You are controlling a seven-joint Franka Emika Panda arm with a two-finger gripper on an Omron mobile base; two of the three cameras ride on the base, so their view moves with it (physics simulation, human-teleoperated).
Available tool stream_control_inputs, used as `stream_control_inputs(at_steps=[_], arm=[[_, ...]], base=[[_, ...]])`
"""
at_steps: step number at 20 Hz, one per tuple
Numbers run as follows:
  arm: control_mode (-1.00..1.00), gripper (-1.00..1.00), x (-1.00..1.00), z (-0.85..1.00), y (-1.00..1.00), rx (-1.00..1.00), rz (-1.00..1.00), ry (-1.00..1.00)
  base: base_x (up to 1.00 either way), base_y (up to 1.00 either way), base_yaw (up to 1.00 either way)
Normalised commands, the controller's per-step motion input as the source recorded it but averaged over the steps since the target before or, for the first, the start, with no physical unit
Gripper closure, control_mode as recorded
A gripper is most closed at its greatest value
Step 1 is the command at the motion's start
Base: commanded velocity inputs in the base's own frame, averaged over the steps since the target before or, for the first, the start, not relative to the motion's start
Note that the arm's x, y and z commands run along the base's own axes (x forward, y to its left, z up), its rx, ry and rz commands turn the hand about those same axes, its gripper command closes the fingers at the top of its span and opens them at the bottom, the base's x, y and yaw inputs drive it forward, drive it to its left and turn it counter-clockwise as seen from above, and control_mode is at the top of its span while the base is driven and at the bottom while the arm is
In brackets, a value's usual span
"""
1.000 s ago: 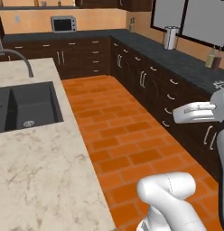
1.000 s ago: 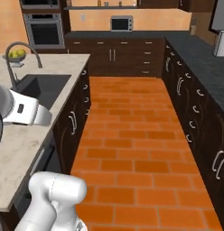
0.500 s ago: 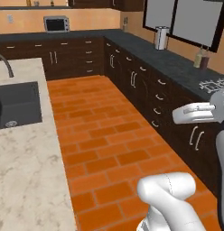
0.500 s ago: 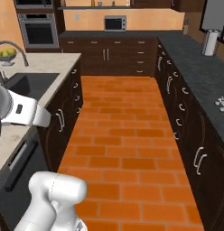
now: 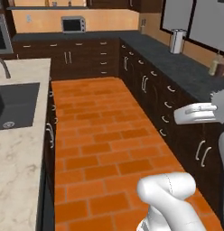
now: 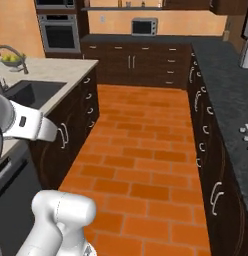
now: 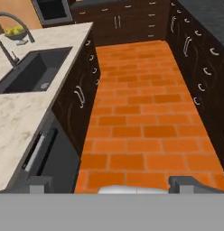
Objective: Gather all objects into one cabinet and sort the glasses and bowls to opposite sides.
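Even, shadowless rendered light fills the kitchen. The orange brick floor [image 5: 100,149] looks bright and saturated, while the dark cabinet fronts [image 6: 126,62] lose detail. All views are soft and blocky, the far microwave [image 5: 72,24] blurred; no glare.

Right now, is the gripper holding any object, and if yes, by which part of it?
Nothing is held. In the hand view the gripper is open, with only the brick floor between its fingertips.
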Motion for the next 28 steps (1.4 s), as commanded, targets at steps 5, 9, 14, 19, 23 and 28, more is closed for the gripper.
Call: stream_control_inputs(at_steps=[5,9,14,19,23,28], arm=[[1.0,-1.0,0.0,0.0,0.0,0.0,0.0,0.0],[1.0,-1.0,0.0,0.0,0.0,0.0,0.0,0.0],[1.0,-1.0,0.0,0.0,0.0,0.0,0.0,0.0],[1.0,-1.0,0.0,0.0,0.0,0.0,0.0,0.0],[1.0,-1.0,0.0,0.0,0.0,0.0,0.0,0.0],[1.0,-1.0,0.0,0.0,0.0,0.0,0.0,0.0]], base=[[0.96,-0.6,0.28],[0.94,-0.83,0.27],[0.92,-0.52,0.13],[0.9,-0.04,-0.1],[0.95,-0.2,-0.23],[1.0,0.0,-0.19]])
